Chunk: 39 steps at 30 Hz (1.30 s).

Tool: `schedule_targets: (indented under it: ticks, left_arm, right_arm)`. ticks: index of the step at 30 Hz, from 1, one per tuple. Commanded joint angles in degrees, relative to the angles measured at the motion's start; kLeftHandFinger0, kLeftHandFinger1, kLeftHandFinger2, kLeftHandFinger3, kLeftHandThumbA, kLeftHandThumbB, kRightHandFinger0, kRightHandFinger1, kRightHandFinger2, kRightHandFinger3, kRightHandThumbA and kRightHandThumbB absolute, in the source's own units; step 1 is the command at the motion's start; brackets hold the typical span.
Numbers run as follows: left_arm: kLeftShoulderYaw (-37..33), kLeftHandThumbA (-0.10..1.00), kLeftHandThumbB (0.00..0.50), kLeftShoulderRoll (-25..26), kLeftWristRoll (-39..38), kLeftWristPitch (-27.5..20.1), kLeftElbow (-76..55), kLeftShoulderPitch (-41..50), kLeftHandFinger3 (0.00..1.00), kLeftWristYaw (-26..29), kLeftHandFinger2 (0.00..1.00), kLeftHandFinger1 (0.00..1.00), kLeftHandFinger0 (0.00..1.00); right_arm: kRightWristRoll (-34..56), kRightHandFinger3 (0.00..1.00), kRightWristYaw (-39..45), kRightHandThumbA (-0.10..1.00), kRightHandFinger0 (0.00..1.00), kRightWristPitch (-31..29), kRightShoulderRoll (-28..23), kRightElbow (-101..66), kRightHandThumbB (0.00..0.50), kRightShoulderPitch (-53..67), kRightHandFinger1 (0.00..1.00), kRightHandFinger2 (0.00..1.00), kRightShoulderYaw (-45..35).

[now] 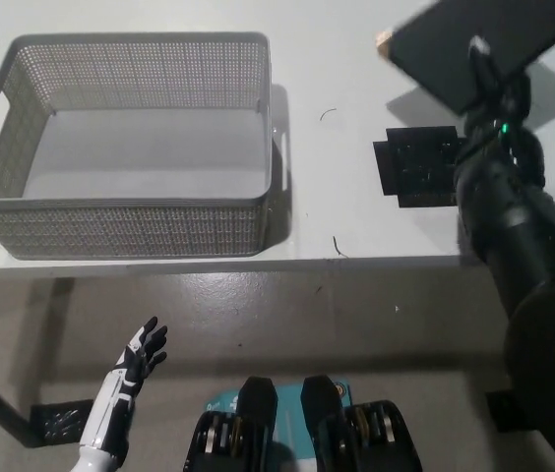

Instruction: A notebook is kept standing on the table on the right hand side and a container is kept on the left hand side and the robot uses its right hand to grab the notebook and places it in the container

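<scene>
Nearest to us, below the desk's [356, 59] front edge, our left robot hand [140, 356] hangs idle at the lower left, fingers spread and holding nothing. Moving up onto the desk, the grey mesh container [125, 231] sits on the left with its floor bare, and a flat black base piece [417, 169] lies on the right, just under our black arm. Farther still, at the top right, our right robot hand [491, 84] is closed on the notebook [474, 39] — the cover is lifted off the desk and tilted, its pale corner pointing left, and part of it runs out of the picture. We judge the notebook to be light and fairly stiff as a closed slab, though its smooth dark cover looks slippery and it could swing or fan open if pinched only at one corner. The hold appears to be near the lower edge, so the free end may sag or pivot during the carry — a grip closer to the spine or the middle of an edge would steady it. The container's opening is wide, so laying it in flat should be forgiving.
</scene>
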Motion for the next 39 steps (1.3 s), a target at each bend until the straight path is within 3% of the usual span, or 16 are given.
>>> schedule_targets:
  ticks: [1, 2, 3, 5, 7, 10, 11, 12, 14, 19, 26, 30, 31, 32, 35, 39]
  left_arm:
    - [0.0, 1.00, 0.291, 0.8, 0.0, -2.3, -0.8, -0.3, 1.00, -0.6, 1.00, 1.00, 1.00]
    - [0.1, 1.00, 0.293, 0.8, -0.3, -2.3, -0.6, -0.3, 1.00, -0.9, 1.00, 1.00, 1.00]
    - [0.0, 1.00, 0.297, 0.8, -0.2, -2.3, -0.8, -0.3, 1.00, -0.9, 1.00, 1.00, 1.00]
    - [0.0, 1.00, 0.303, 0.9, -0.5, -2.3, -0.8, -0.3, 1.00, -1.1, 1.00, 1.00, 1.00]
    - [0.0, 1.00, 0.308, 0.8, 0.0, -2.3, -0.8, -0.2, 1.00, -0.7, 1.00, 1.00, 1.00]
    - [-0.1, 1.00, 0.318, 0.9, 0.8, -2.3, -0.9, -0.2, 1.00, -0.3, 1.00, 1.00, 1.00]
    - [-0.2, 1.00, 0.318, 1.0, 1.2, -2.3, -0.9, -0.3, 1.00, -0.1, 1.00, 1.00, 1.00]
    - [-0.3, 1.00, 0.312, 1.1, 1.6, -2.3, -0.8, -0.4, 1.00, 0.2, 1.00, 1.00, 1.00]
    - [-0.5, 1.00, 0.318, 1.1, 1.9, -2.3, -0.6, -0.6, 1.00, 0.2, 1.00, 1.00, 1.00]
    - [-0.6, 1.00, 0.340, 1.1, 1.8, -2.3, -0.1, -1.0, 1.00, 0.0, 1.00, 1.00, 1.00]
    - [-0.7, 1.00, 0.339, 0.7, 1.9, -2.3, 0.2, -1.3, 1.00, 0.0, 1.00, 1.00, 1.00]
    - [-0.6, 1.00, 0.350, 0.9, 1.9, -2.3, 0.2, -1.7, 1.00, -0.1, 1.00, 1.00, 1.00]
    - [-0.6, 1.00, 0.356, 1.0, 2.1, -2.3, 0.2, -1.8, 1.00, -0.1, 1.00, 1.00, 1.00]
    - [-0.6, 1.00, 0.357, 1.0, 2.0, -2.3, 0.2, -1.8, 1.00, -0.1, 1.00, 1.00, 1.00]
    - [-0.8, 1.00, 0.357, 0.9, 2.5, -2.3, 0.0, -1.7, 1.00, 0.1, 1.00, 1.00, 1.00]
    - [-1.0, 1.00, 0.358, 1.0, 2.3, -2.3, -0.5, -2.0, 1.00, -0.4, 1.00, 1.00, 1.00]
  right_arm:
    - [3.4, 0.91, 4.7, -0.10, 0.00, 2.7, 4.0, -16.5, 0.105, -6.2, 0.29, 0.74, 3.9]
    - [3.9, 1.00, 4.2, -0.10, 0.00, 4.5, 5.1, -19.8, 0.109, -6.1, 0.27, 0.76, 4.5]
    - [3.8, 0.86, 6.0, -0.10, 0.00, 4.3, 6.1, -22.4, 0.102, -6.0, 0.23, 0.73, 5.9]
    - [5.1, 0.88, 7.7, -0.10, 0.00, 5.7, 7.0, -25.0, 0.073, -5.8, 0.26, 0.72, 6.8]
    - [4.5, 0.84, 6.8, -0.10, 0.00, 7.9, 9.5, -28.6, 0.077, -6.4, 0.35, 0.81, 9.3]
    - [4.0, 0.84, 6.5, -0.10, 0.00, 8.5, 11.0, -28.4, 0.071, -7.4, 0.34, 0.76, 11.3]
    - [3.6, 0.84, 6.1, -0.10, 0.01, 8.4, 11.4, -27.9, 0.113, -7.9, 0.36, 0.77, 12.0]
    - [3.0, 0.81, 5.8, -0.10, 0.00, 8.1, 12.1, -26.7, 0.085, -8.7, 0.33, 0.75, 13.4]
    - [2.4, 0.80, 5.1, -0.10, 0.00, 8.2, 13.2, -24.3, 0.083, -10.1, 0.37, 0.80, 15.1]
    - [0.5, 0.80, 4.4, -0.10, 0.00, 5.2, 14.8, -16.1, 0.108, -13.5, 0.39, 0.82, 18.4]
    - [-6.9, 0.73, 2.9, -0.10, 0.00, 0.0, 16.6, -3.4, 0.109, -17.0, 0.39, 0.72, 27.2]
    - [-13.4, 0.69, -1.5, -0.10, 0.00, 1.3, 17.0, 1.1, 0.146, -18.8, 0.23, 0.64, 35.0]
    - [-13.7, 0.65, -1.5, -0.10, 0.00, 1.4, 17.0, 2.0, 0.142, -19.1, 0.08, 0.51, 35.8]
    - [-14.1, 0.65, -1.7, -0.10, 0.00, 1.2, 17.1, 3.3, 0.140, -19.4, 0.05, 0.50, 37.0]
    - [-16.8, 0.75, -4.1, -0.10, 0.00, 1.8, 17.2, 5.3, 0.152, -19.6, 0.19, 0.68, 40.3]
    - [-19.8, 0.78, -4.6, -0.10, 0.00, 1.1, 16.8, 6.7, 0.132, -18.7, 0.23, 0.68, 44.4]
